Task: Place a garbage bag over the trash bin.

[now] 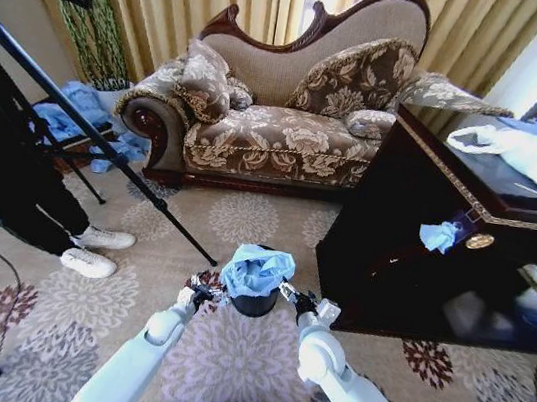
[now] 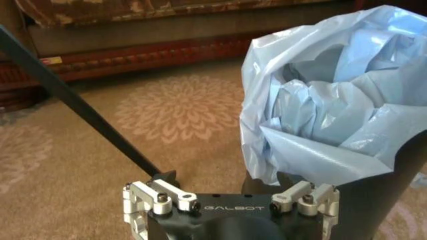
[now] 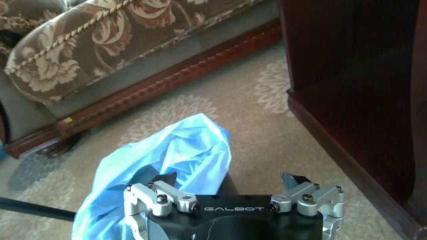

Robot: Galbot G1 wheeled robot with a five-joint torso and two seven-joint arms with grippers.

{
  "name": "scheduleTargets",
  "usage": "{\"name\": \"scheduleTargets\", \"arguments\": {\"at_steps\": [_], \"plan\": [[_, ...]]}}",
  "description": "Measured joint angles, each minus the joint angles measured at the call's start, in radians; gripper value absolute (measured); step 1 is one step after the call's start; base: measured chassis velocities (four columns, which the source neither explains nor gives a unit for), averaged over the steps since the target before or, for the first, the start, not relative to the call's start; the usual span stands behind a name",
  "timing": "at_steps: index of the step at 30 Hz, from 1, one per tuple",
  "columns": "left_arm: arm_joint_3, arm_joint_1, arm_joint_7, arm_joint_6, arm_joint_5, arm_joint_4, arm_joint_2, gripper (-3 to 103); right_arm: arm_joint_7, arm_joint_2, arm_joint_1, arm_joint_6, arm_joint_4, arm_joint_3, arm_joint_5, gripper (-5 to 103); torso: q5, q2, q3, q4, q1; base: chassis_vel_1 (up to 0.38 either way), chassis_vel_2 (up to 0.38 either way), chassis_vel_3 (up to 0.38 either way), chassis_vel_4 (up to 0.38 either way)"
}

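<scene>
1. The small black round trash bin [image 1: 255,305] stands on the patterned carpet [image 1: 245,223], near.
2. The crinkly pale-blue plastic garbage bag [image 1: 257,271] sits on its top.
3. The floral upholstered sofa [image 1: 282,112] is far behind; the dark wooden cabinet [image 1: 422,254] stands right.

Just beside the left gripper [image 2: 230,192] the garbage bag [image 2: 333,100] is thin, crinkled pale-blue plastic film — faintly shiny, translucent at its folds. Under it, the trash bin [image 2: 393,200] is smooth matt black. The gripper's knuckles look like brushed silver metal on a black body. Beyond lies short-pile patterned carpet [image 2: 100,150] — matt.
</scene>
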Motion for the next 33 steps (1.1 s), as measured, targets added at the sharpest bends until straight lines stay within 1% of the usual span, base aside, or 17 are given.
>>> {"name": "scheduleTargets", "arguments": {"at_steps": [1, 4, 5, 8, 9, 11, 13, 15, 20, 24, 25, 27, 28, 30, 31, 33], "plan": [[0.000, 0.000, 0.000, 0.000, 0.000, 0.000, 0.000, 100, 0.000, 0.000, 0.000, 0.000, 0.000, 0.000, 0.000, 100, 0.0000, 0.000, 0.000, 0.0000, 0.000, 0.000, 0.000, 0.000, 0.000], [0.003, -0.007, -0.005, 0.000, 0.001, 0.001, -0.003, 100, 0.012, 0.026, 0.008, 0.002, -0.040, -0.016, -0.058, 100, -0.0001, 0.000, 0.000, -0.0001, 0.000, 0.000, 0.000, 0.000, 0.000], [0.003, -0.007, -0.005, 0.000, 0.001, 0.001, -0.003, 100, 0.012, 0.026, 0.008, 0.002, -0.040, -0.016, -0.058, 100, -0.0001, 0.000, 0.000, -0.0001, 0.000, 0.000, 0.000, 0.000, 0.000], [0.005, -0.013, -0.008, 0.001, 0.002, 0.005, -0.008, 100, 0.051, 0.069, 0.031, 0.003, -0.099, -0.047, -0.156, 100, -0.0001, 0.000, 0.000, 0.0000, 0.000, 0.000, 0.000, 0.000, 0.000], [0.005, -0.013, -0.008, 0.001, 0.002, 0.005, -0.008, 100, 0.051, 0.069, 0.031, 0.003, -0.099, -0.047, -0.156, 100, -0.0001, 0.000, 0.000, 0.0000, 0.000, 0.000, 0.000, 0.000, 0.000], [0.006, -0.015, -0.009, 0.004, 0.003, 0.005, -0.009, 100, 0.092, 0.108, 0.052, 0.002, -0.133, -0.072, -0.184, 100, -0.0002, 0.000, 0.000, -0.0001, 0.000, 0.000, 0.000, 0.000, 0.000], [0.006, -0.016, -0.009, 0.004, 0.004, 0.005, -0.009, 100, 0.101, 0.119, 0.057, 0.002, -0.142, -0.077, -0.186, 100, -0.0001, 0.000, 0.000, 0.0000, 0.000, 0.000, 0.000, 0.000, 0.000], [0.005, -0.016, -0.010, 0.006, 0.005, 0.005, -0.009, 100, 0.131, 0.159, 0.081, 0.005, -0.171, -0.087, -0.180, 100, -0.0002, 0.000, 0.000, 0.0001, 0.000, 0.000, 0.000, 0.000, 0.000], [0.003, -0.018, -0.011, 0.008, 0.005, 0.005, -0.007, 100, 0.137, 0.185, 0.107, 0.009, -0.189, -0.089, -0.154, 100, -0.0002, 0.000, 0.000, 0.0001, 0.000, 0.000, 0.000, 0.000, 0.000], [0.003, -0.020, -0.014, 0.008, 0.005, 0.005, -0.008, 100, 0.127, 0.197, 0.132, 0.013, -0.222, -0.091, -0.149, 100, -0.0003, 0.000, 0.000, 0.0000, 0.000, 0.000, 0.000, 0.000, 0.000], [0.003, -0.022, -0.015, 0.009, 0.005, 0.005, -0.007, 100, 0.123, 0.200, 0.139, 0.014, -0.234, -0.091, -0.149, 91, -0.0003, 0.000, 0.000, 0.0001, 0.000, 0.000, 0.000, 0.000, 0.000], [0.003, -0.024, -0.015, 0.009, 0.004, 0.005, -0.007, 100, 0.119, 0.201, 0.145, 0.015, -0.243, -0.090, -0.148, 91, -0.0003, 0.000, 0.000, 0.0001, 0.000, 0.000, 0.000, 0.000, 0.000], [0.002, -0.027, -0.015, 0.009, 0.003, 0.007, -0.006, 100, 0.114, 0.201, 0.150, 0.015, -0.252, -0.090, -0.147, 85, -0.0003, 0.000, 0.000, 0.0000, 0.000, 0.000, 0.000, 0.000, 0.000], [0.002, -0.032, -0.016, 0.009, 0.002, 0.010, -0.005, 100, 0.102, 0.201, 0.160, 0.015, -0.274, -0.093, -0.146, 85, -0.0003, 0.000, 0.000, 0.0000, 0.000, 0.000, 0.000, 0.000, 0.000], [0.001, -0.034, -0.016, 0.009, 0.001, 0.011, -0.005, 100, 0.098, 0.202, 0.163, 0.015, -0.283, -0.094, -0.146, 69, -0.0002, 0.000, 0.000, 0.0000, 0.000, 0.000, 0.000, 0.000, 0.000], [0.002, -0.036, -0.016, 0.009, 0.000, 0.013, -0.005, 100, 0.095, 0.204, 0.166, 0.015, -0.289, -0.094, -0.146, 69, -0.0002, 0.000, 0.000, 0.0000, 0.000, 0.000, 0.000, 0.000, 0.000]]}}
